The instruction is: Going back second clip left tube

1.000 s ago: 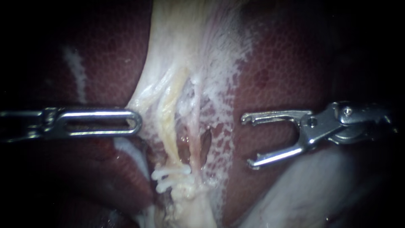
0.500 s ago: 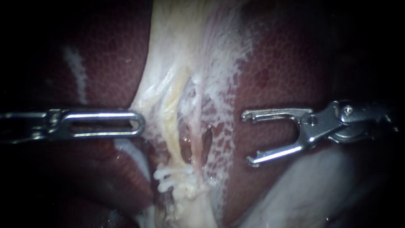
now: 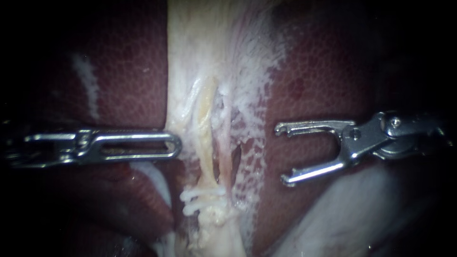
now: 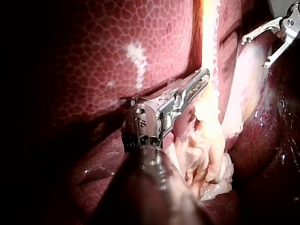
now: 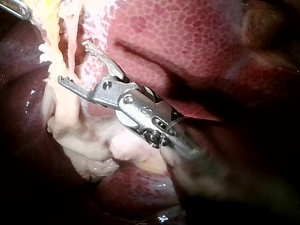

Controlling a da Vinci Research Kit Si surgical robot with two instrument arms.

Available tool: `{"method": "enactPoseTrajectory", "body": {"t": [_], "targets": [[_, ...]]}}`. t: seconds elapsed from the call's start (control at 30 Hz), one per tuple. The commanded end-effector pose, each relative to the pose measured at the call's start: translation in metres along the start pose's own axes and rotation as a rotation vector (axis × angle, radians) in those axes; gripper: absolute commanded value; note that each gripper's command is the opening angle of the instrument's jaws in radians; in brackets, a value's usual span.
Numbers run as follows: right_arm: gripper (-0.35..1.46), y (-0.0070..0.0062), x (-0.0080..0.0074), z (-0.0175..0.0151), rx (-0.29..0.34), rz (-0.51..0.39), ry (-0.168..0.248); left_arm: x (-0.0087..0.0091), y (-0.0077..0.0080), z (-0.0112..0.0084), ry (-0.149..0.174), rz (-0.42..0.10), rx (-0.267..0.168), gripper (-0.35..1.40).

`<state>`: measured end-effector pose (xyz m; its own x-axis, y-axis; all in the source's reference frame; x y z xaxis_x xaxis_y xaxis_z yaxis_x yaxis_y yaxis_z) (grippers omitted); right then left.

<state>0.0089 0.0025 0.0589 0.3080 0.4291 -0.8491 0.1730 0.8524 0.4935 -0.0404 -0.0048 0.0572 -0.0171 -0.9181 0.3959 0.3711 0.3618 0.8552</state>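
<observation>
Left instrument (image 3: 173,145), endoscope view: advanced toward left tube (image 3: 205,138), jaws closed on pale tissue (image 3: 178,109) beside it, slackening it. White clips sit on the tube. Right instrument (image 3: 281,154): jaws wide, empty, well clear of the tube; retreat judged barely begun.
Left wrist view: same grip just beside the tube.
Right wrist view: wide jaws near the tube, gripping nothing.

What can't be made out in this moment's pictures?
- Left wrist view: the clips, lost among pale tissue.
- Right wrist view: the right instrument's shaft, blurred and dark toward the edge.
</observation>
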Motion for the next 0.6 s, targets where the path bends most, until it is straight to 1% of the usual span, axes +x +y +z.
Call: {"method": "enactPoseTrajectory", "body": {"t": [0.03,0.3,0.6], "targets": [[0.6,0.0,0.0,0.0,0.0,0.0,0.0,0.0001,0.0,0.0002,0.006,0.001,0.002,-0.35],[0.6,0.0,0.0,-0.0001,0.0,0.0,0.0,0.0004,-0.0001,0.001,0.009,0.003,0.008,-0.35],[0.6,0.0,0.0,-0.0001,0.0,0.0,0.0,0.0005,-0.0001,0.0011,0.013,-0.002,0.009,-0.35]]}}
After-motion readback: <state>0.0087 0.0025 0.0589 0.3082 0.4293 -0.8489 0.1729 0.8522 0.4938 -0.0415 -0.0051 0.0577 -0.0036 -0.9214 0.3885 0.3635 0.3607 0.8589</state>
